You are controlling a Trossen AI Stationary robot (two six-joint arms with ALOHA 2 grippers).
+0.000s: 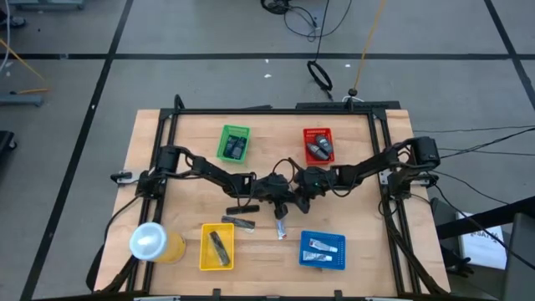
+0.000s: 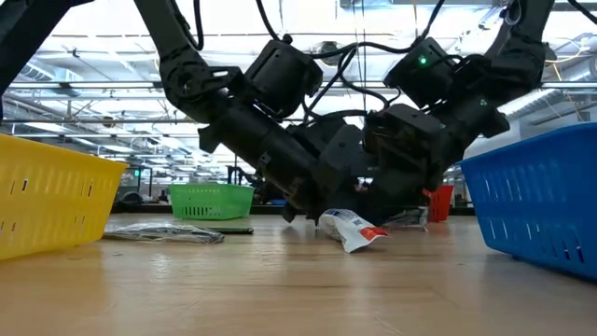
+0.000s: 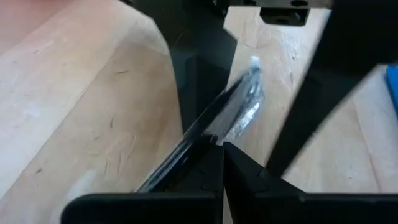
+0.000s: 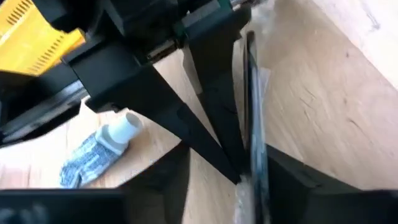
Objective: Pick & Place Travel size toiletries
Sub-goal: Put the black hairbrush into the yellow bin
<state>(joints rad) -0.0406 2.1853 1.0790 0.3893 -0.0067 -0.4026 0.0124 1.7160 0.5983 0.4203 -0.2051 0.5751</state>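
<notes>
Meeting at table centre: left gripper (image 3: pixel 221 146) clamped on a dark wrapped oblong piece (image 3: pixel 239 106), its long axis reaching toward the right gripper (image 4: pixel 252 171), whose fingers straddle it; grip uncertain.

Grey floor (image 1: pixel 67 92) crossed by dark lines; black cables (image 1: pixel 301 17); bright ceiling lights (image 2: pixel 103 37).

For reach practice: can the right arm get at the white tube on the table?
Probably yes: the tube lies uncovered near the right tool, though the left tool, holding a dark piece, crowds it.
</notes>
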